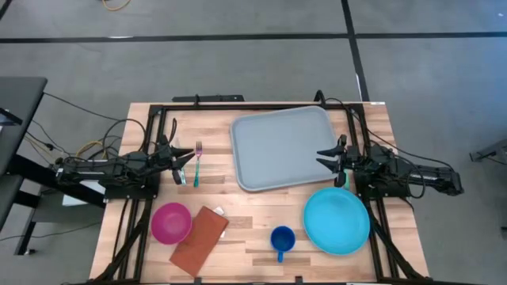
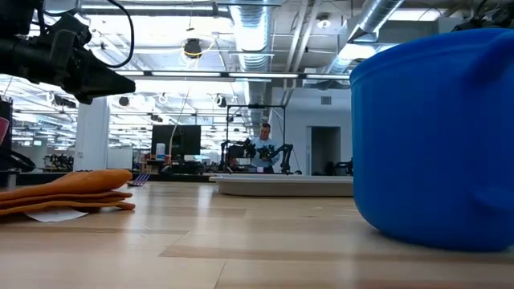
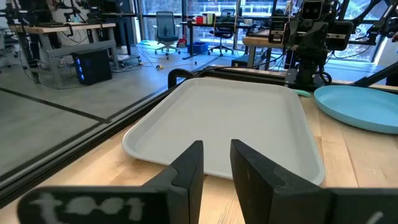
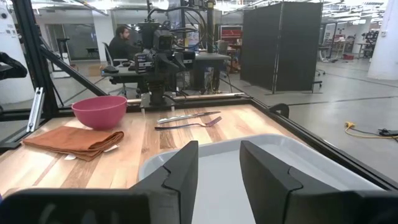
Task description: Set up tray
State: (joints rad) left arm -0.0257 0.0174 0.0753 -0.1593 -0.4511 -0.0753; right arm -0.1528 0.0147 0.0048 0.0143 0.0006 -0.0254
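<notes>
— What's laid out on your table?

— A pale butcher-block table [image 1: 261,237] of wood strips. On it the tray [image 1: 283,147], a smooth grey-blue plastic rectangle with rounded corners and a low raised rim, sits toward the far side, right of centre. Near it lies a round, glossy bright-blue plate [image 1: 337,221], a deep-blue mug [image 1: 282,238], a magenta bowl [image 1: 171,222], a folded orange-brown napkin [image 1: 200,239] and a fork [image 1: 197,161] with a teal handle.

— And your grippers?

— My right gripper [image 1: 327,157] hovers over the tray's right edge, its dark, blocky fingers [image 4: 180,168] parted by a narrow gap, holding nothing. My left gripper [image 1: 187,156] waits just beside the fork, well left of the tray, fingers [image 3: 189,168] likewise slightly apart and empty.

— Is the tray touched?

— No; the right fingers are above its rim.
</notes>
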